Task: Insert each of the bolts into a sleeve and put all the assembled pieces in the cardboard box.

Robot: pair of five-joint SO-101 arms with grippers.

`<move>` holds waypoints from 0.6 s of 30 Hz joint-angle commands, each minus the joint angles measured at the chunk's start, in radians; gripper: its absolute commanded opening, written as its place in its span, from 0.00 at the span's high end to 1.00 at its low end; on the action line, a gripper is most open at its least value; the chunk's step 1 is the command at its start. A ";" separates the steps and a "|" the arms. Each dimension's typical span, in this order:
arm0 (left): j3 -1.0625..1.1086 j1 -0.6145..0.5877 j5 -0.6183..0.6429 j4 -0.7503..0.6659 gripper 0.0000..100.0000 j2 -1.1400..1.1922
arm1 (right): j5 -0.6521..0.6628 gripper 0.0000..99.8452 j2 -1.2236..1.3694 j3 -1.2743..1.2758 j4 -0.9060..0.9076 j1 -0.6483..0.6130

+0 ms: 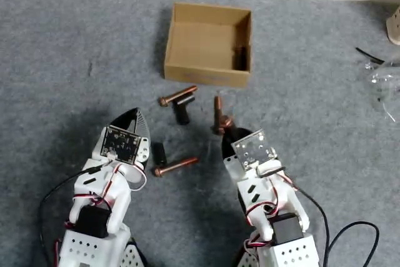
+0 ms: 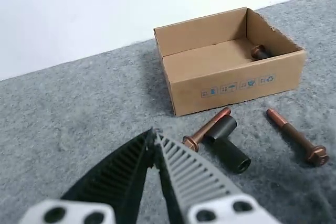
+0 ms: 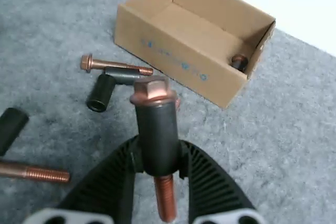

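Right fingers [image 3: 210, 182] are clamped on the black sleeve [image 3: 157, 129] of an assembled piece. Its bolt [image 3: 152, 90] runs right through, with the head at the end nearer the cardboard box [image 3: 173, 56] and the thread sticking out the other end between the fingers. The piece is held short of the box's near wall and appears to be off the desk [image 1: 325, 123]. One finished piece [image 3: 239, 61] lies inside the box, in a corner. Left fingers [image 2: 194, 177] are shut on nothing and parked farther from the box than the right ones. Outside the box, a loose bolt [image 1: 177, 96] and two loose sleeves [image 1: 182, 110] lie touching, just beside the near wall. A bare bolt [image 1: 217, 109] lies a little farther out, close under the held piece. A third sleeve [image 1: 160, 152] and a last bolt [image 1: 176, 166] are farthest from the box, near the left fingers. Judgement: the step in hand is delivering the held piece to the box. Keep the grip on the sleeve, not the thread, so the bolt cannot slide out head-first if the piece tips. Raise it enough to clear the bare bolt and the box's near wall. Carry it past the wall over the bare floor of the box, away from the occupied corner. Lower it before letting go, since a drop from height could bounce the bolt out of its sleeve.
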 commanded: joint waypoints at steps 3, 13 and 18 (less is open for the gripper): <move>0.021 -0.010 0.000 -0.021 0.99 -0.008 | -0.009 0.99 -0.010 0.111 -0.074 0.013; 0.021 -0.008 -0.002 -0.021 0.99 -0.008 | -0.009 0.99 -0.010 0.110 -0.038 0.012; 0.021 -0.008 -0.002 -0.021 0.99 -0.007 | -0.009 0.99 -0.010 0.091 -0.036 0.008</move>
